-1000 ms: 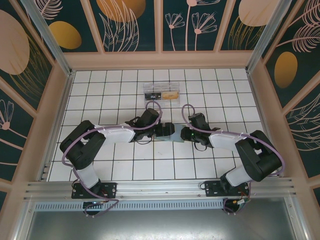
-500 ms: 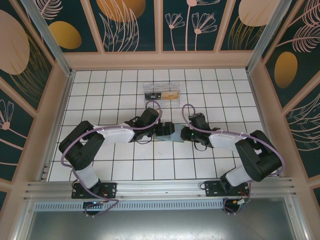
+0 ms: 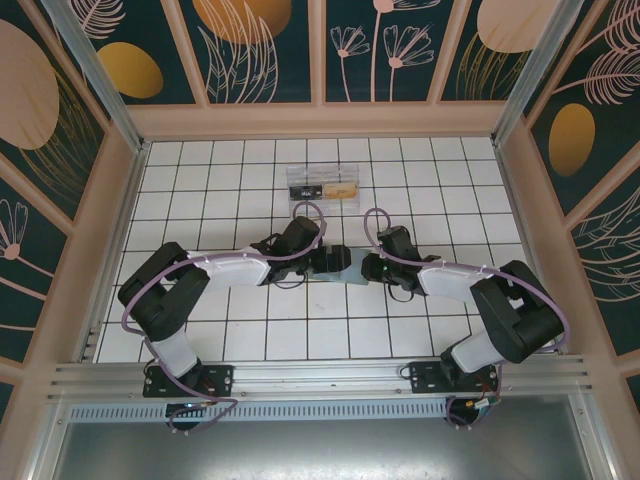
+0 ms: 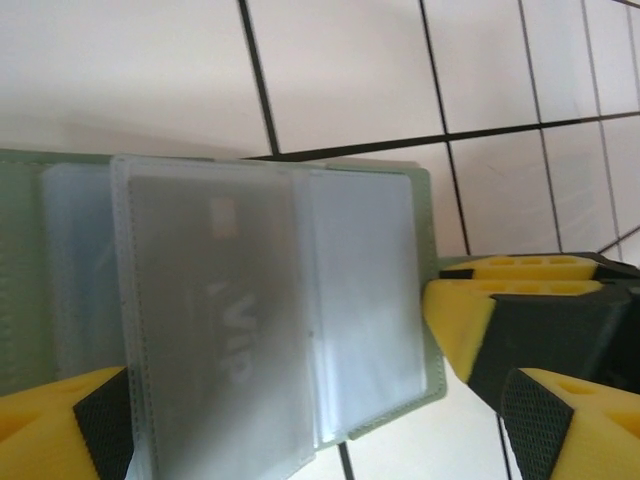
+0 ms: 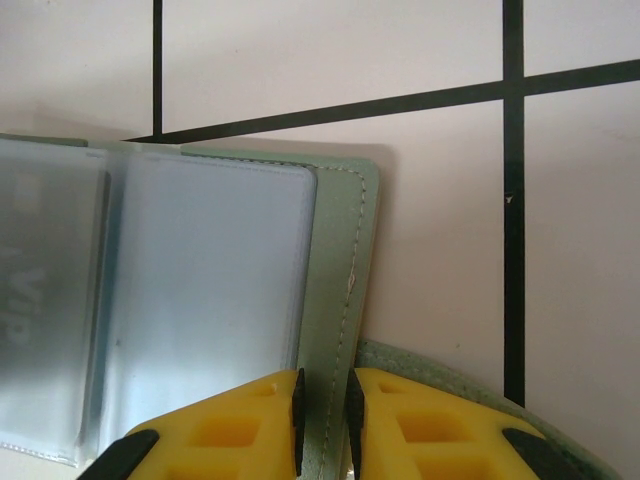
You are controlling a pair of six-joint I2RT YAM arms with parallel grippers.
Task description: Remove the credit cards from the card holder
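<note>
The card holder [image 3: 341,268] is a pale green wallet lying open mid-table between both grippers. In the left wrist view its green cover [image 4: 424,230] carries clear sleeves, and a grey credit card [image 4: 215,330] marked VIP sits inside the front sleeve. My left gripper [image 4: 320,420] is open, with a pad on each side of the sleeves and not closed on them. In the right wrist view my right gripper [image 5: 322,420] is shut on the stitched edge of the green cover [image 5: 345,250], next to a clear sleeve [image 5: 210,290]. From above, the left gripper [image 3: 330,260] and right gripper [image 3: 366,268] face each other.
A clear plastic box [image 3: 322,185] with small items stands at the back centre of the white tiled table [image 3: 240,330]. Wooden walls enclose the table on three sides, and both arms lie low across its middle.
</note>
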